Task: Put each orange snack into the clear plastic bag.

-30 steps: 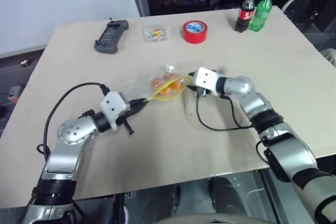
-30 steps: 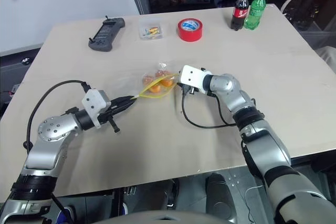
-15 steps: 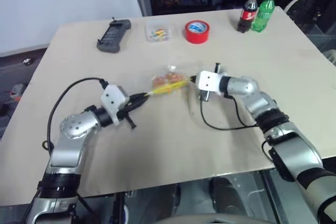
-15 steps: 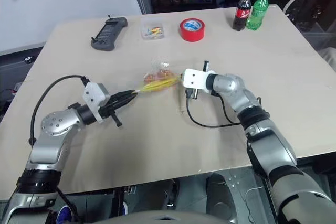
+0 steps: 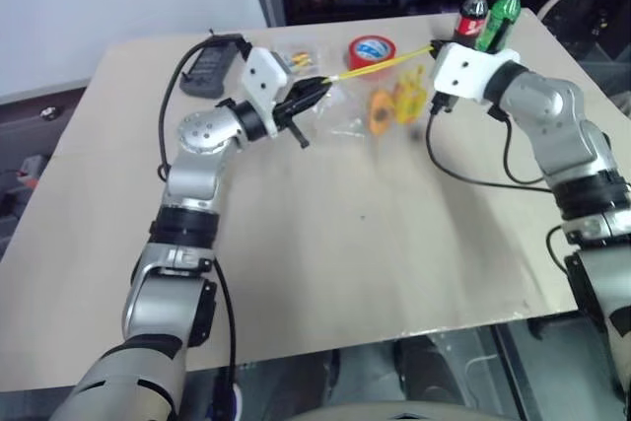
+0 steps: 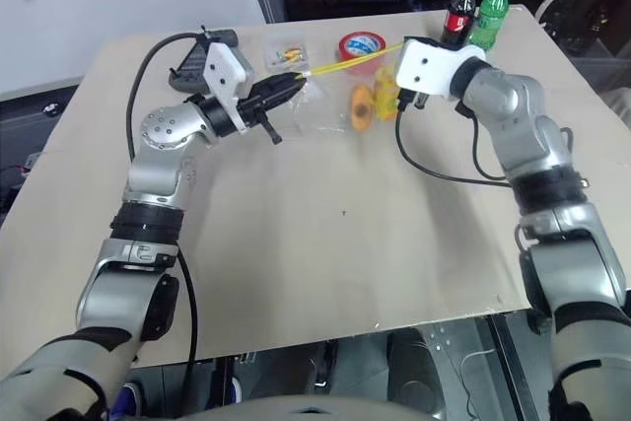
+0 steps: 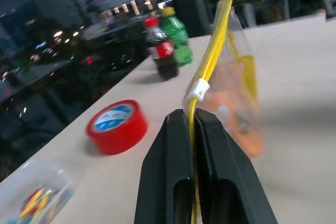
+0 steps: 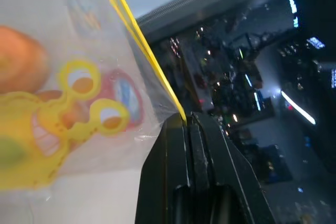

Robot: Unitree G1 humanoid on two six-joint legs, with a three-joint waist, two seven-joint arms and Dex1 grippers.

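- We see the bag [image 6: 347, 96] held up above the desk [image 6: 325, 234], stretched between both pincers by its yellow seal strip [image 6: 345, 63].
- Our left pincer [image 6: 292, 80] is clenched on one end of the strip; in the left wrist view its fingers [image 7: 170, 161] pinch the strip between them.
- Our right pincer [image 5: 434, 46] is clenched on the other end, with the strip running out from between its fingers [image 8: 176, 145] in the right wrist view.
- The strip runs taut and slanted, higher at the right pincer.
- The bag hangs below the strip, and the snacks [image 5: 381, 111] show as blurred orange shapes inside it; we cannot count them.
- A yellow print [image 8: 47, 124] sits on the bag's side.
- Behind the bag on the desk lie a red tape roll [image 5: 371, 50], a small clear box [image 5: 294, 58] with colourful bits, and a dark handheld device [image 5: 205, 68].
- Two bottles [image 5: 490, 15], one red-capped and one green, stand at the far edge, just behind the right pincer.
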